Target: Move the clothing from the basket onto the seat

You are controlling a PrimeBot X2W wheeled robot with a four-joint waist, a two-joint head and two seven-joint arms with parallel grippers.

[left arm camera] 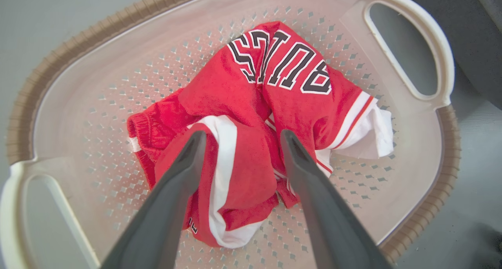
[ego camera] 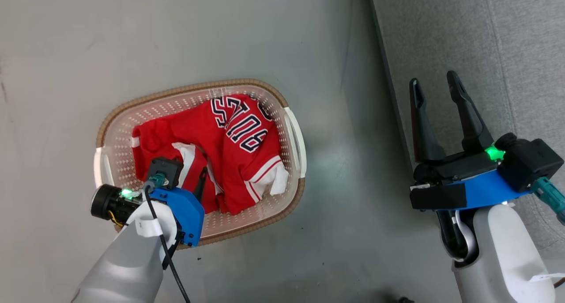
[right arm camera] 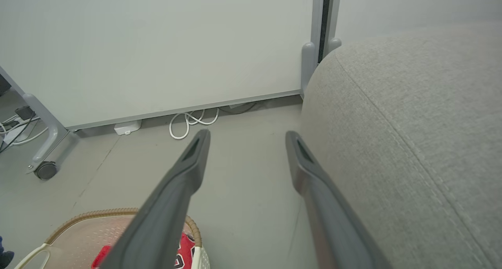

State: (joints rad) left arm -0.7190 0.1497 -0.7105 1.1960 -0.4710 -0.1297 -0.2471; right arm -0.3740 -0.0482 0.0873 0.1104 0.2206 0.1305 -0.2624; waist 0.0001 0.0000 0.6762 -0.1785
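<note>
The basket (ego camera: 194, 89) stands on the grey floor with the red clothing (ego camera: 238, 153) heaped inside it. One garment shows black-and-white lettering (left arm camera: 280, 61); a fold with a broad white stripe (left arm camera: 223, 159) lies in front of it. My left gripper (left arm camera: 242, 137) points down into the basket (left arm camera: 98, 84), open, with its fingers on either side of that striped fold. From the head view the left gripper (ego camera: 190, 183) sits over the heap's near-left part. My right gripper (ego camera: 435, 80) hangs open and holds nothing, beside the edge of the light-grey seat (ego camera: 485, 51).
In the right wrist view the seat (right arm camera: 411, 124) rises at the right, with bare floor between it and the basket (right arm camera: 117, 213). A white wall panel stands behind. A white cable (right arm camera: 188, 124) lies at its foot, and a castor leg (right arm camera: 45, 169) stands far left.
</note>
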